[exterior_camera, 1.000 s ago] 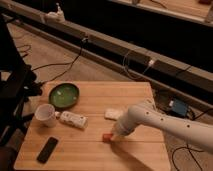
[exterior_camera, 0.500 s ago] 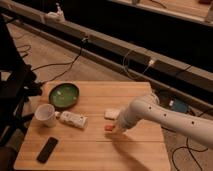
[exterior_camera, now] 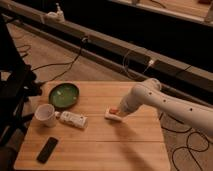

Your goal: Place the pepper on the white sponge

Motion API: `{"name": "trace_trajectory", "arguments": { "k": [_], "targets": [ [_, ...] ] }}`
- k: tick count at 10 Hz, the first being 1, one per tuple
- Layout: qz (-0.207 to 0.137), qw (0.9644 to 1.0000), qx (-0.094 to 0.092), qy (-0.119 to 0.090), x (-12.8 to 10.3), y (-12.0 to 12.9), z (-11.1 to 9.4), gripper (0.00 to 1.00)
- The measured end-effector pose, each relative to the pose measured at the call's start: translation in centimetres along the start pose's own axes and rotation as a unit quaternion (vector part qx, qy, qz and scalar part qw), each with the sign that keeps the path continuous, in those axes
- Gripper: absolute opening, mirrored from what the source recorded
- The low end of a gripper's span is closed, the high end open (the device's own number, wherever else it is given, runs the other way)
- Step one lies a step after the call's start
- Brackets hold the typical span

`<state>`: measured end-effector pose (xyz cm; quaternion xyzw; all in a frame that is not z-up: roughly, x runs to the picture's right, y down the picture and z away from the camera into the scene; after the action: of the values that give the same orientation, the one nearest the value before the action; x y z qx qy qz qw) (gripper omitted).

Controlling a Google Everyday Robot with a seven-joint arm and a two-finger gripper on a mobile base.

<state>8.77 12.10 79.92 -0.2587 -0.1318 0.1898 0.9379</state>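
A wooden surface (exterior_camera: 100, 140) is carrying everything here. The white arm (exterior_camera: 165, 102) is reaching in from the right, bending down so that the gripper (exterior_camera: 120, 113) is sitting low over the middle-right part of the surface. Whether the fingers are open or closed cannot be told, since the arm's end is blending into what lies under it.

The pepper (exterior_camera: 114, 111) is showing as a small red-orange spot right at the gripper's tip, held just above the white sponge (exterior_camera: 112, 117), which is resting flat on the surface just left of the arm's end. The gripper is touching the pepper.

Further left, a longer white box with dark marks (exterior_camera: 73, 119) is lying near the middle of the surface. A white mug (exterior_camera: 45, 115) is standing just beside its left end. Behind them, a green bowl (exterior_camera: 63, 95) is sitting toward the far left edge. A dark phone-like slab (exterior_camera: 47, 149) is lying near the front left corner, well apart from the sponge.
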Motion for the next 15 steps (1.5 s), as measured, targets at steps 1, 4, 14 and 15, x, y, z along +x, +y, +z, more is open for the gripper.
{"name": "trace_trajectory", "arguments": {
  "k": [1, 4, 14, 15],
  "targets": [
    [0.003, 1.0000, -0.004, 0.000, -0.5, -0.4, 1.0, 0.00],
    [0.007, 0.9998, -0.016, -0.006, -1.5, -1.0, 3.6, 0.01],
    [0.011, 0.9994, -0.031, 0.009, -0.2, -1.2, 5.7, 0.70],
    [0.011, 0.9995, -0.027, 0.008, -0.2, -1.4, 5.3, 0.70]
  ]
}}
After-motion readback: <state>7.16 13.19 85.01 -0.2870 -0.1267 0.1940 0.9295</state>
